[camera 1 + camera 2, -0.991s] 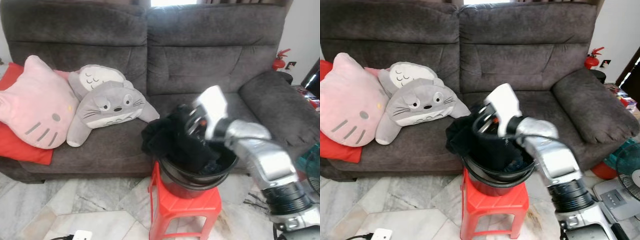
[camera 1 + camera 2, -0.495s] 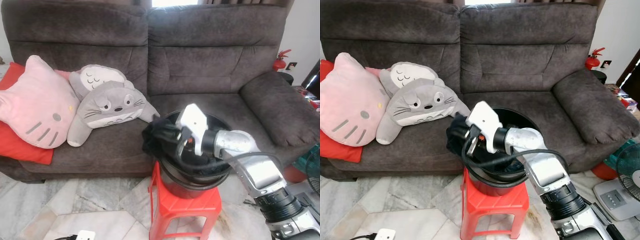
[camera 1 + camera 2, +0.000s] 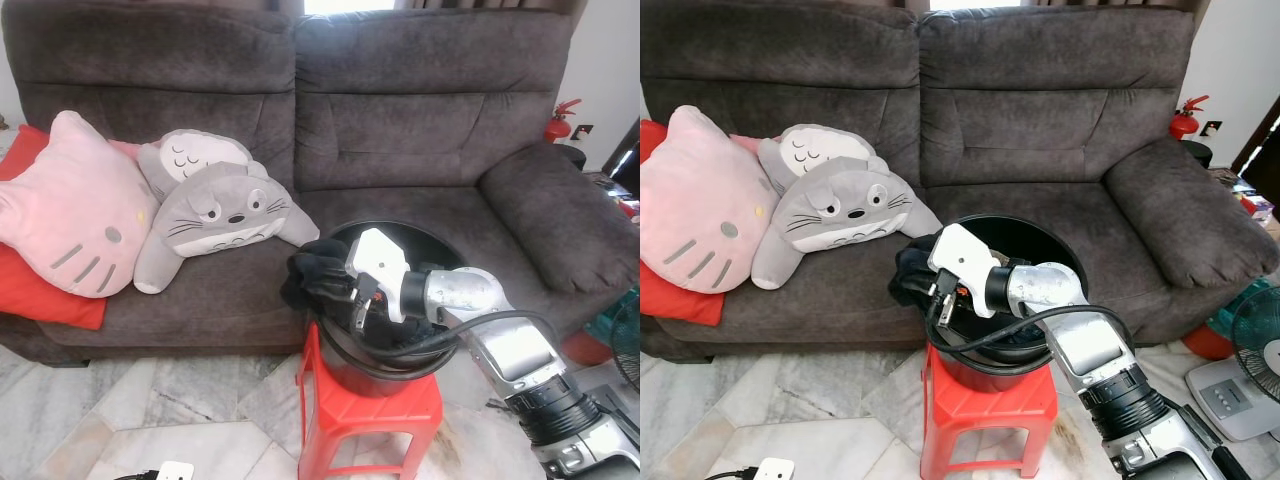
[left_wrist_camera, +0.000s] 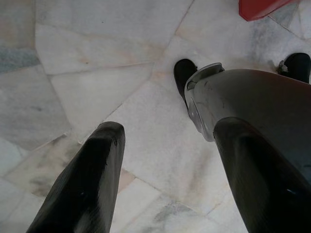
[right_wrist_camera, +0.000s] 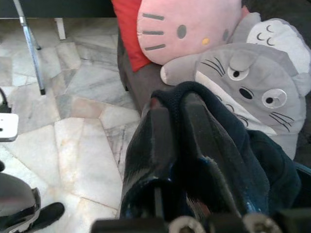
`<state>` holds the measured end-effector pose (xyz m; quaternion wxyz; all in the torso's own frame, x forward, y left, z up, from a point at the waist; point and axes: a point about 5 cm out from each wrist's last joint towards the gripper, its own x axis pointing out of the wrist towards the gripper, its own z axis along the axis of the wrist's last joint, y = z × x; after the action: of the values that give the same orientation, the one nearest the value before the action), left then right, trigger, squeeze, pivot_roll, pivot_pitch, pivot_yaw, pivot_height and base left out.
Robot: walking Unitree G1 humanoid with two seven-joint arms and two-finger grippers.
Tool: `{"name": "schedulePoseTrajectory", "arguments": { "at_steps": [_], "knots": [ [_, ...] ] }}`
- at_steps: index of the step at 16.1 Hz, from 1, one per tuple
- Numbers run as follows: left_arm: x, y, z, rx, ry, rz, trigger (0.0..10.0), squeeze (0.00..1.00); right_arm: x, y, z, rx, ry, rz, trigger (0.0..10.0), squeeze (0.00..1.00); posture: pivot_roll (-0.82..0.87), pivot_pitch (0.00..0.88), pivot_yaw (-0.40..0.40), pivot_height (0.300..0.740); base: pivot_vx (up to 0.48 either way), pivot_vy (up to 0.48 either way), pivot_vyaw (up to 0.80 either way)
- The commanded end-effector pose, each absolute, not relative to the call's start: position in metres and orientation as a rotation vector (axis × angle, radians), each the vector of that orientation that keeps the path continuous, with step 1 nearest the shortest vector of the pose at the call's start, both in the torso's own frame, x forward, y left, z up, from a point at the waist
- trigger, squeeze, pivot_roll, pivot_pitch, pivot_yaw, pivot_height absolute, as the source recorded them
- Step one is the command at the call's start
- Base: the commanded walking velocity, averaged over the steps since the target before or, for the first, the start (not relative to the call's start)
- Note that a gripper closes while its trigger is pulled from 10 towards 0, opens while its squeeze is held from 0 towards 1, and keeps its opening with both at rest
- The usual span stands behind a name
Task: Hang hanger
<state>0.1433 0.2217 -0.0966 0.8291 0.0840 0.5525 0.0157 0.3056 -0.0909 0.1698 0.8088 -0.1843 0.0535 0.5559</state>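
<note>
Grey sofa (image 3: 420, 130) with plush cushions (image 3: 215, 205), red stool (image 3: 370, 420).

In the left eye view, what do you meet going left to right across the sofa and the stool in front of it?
Red cushion → pink cat pillow → grey plush → dark garment held by the right hand → black bucket → sofa armrest.

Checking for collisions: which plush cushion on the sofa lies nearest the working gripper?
The grey Totoro cushion, beside the right gripper; the pink cat cushion lies farther left.

A home living room; a grey sofa (image 3: 420, 130) with plush cushions (image 3: 70, 205); marble-tiled floor (image 3: 150, 410).
</note>
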Motion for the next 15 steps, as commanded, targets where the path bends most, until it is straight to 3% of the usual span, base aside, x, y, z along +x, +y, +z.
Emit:
{"name": "schedulePoseTrajectory", "arguments": {
  "at_steps": [1, 6, 10, 11, 12, 15],
  "knots": [
    [0.138, 0.223, -0.098, 0.183, 1.194, 0.033, 10.0, 0.00, 0.302, -0.089, 0.170, -0.415, 0.109, 1.217, 10.0, 0.00, -0.16, 0.000, -0.024, 0.740, 0.000, 0.000, 0.00],
    [0.142, 0.214, -0.098, 0.180, 1.188, 0.021, 10.0, 0.00, 0.289, -0.083, 0.171, -0.433, 0.110, 1.332, 10.0, 0.00, -0.16, 0.000, -0.024, 0.740, 0.000, 0.000, 0.00],
    [0.142, 0.225, -0.096, 0.183, 1.188, 0.031, 10.0, 0.00, 0.281, -0.087, 0.168, -0.439, 0.143, 1.393, 10.0, 0.00, -0.17, 0.000, -0.030, 0.740, 0.000, 0.000, 0.00],
    [0.142, 0.226, -0.096, 0.184, 1.188, 0.032, 10.0, 0.00, 0.280, -0.088, 0.168, -0.433, 0.155, 1.399, 10.0, 0.61, -0.17, 0.000, -0.030, 0.740, 0.000, 0.000, 0.00],
    [0.142, 0.226, -0.096, 0.184, 1.188, 0.032, 10.0, 0.00, 0.280, -0.089, 0.168, -0.430, 0.158, 1.406, 10.0, 0.96, -0.17, 0.000, -0.031, 0.740, 0.000, 0.000, 0.00],
    [0.142, 0.221, -0.097, 0.179, 1.188, 0.027, 10.0, 0.00, 0.277, -0.089, 0.169, -0.433, 0.166, 1.428, 10.0, 1.00, -0.17, 0.000, -0.031, 0.740, 0.000, 0.000, 0.00]
  ]
}}
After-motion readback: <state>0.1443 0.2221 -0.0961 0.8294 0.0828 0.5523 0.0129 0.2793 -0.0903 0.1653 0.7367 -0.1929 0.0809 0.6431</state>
